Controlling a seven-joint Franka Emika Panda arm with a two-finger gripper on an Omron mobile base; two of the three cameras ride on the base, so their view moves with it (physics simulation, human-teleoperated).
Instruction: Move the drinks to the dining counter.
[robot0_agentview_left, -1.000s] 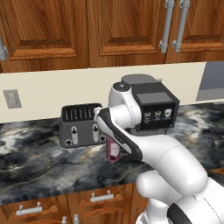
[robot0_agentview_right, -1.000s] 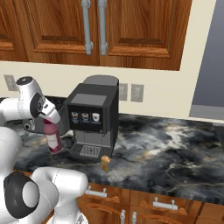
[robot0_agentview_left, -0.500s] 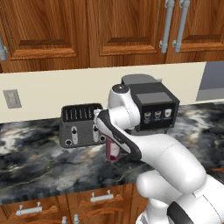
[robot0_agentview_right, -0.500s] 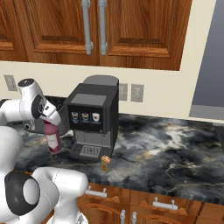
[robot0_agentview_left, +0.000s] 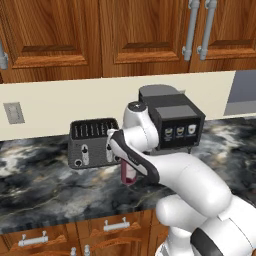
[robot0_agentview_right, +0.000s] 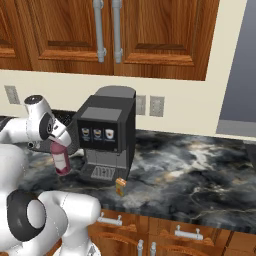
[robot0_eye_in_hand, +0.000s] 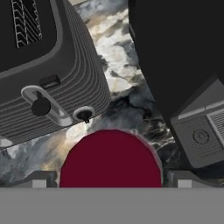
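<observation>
The maroon-pink bottle stands upright between the toaster and the coffee machine. My gripper comes down on it from above and is still open around its top. In the hand view the dark red cap sits between my two fingertips. The small orange-yellow carton stands in front of the coffee machine, near the counter's front edge. Both drinks are over a black-and-grey marbled counter with brown drawers; I cannot tell whether it is the dining counter.
A dark toaster sits close on the bottle's left and a black coffee machine close on its right. Wooden wall cabinets hang above. Open counter stretches to the right of the machine.
The arm and the gripper have moved down slightly onto the bottle; the bottle stays in the same spot.
</observation>
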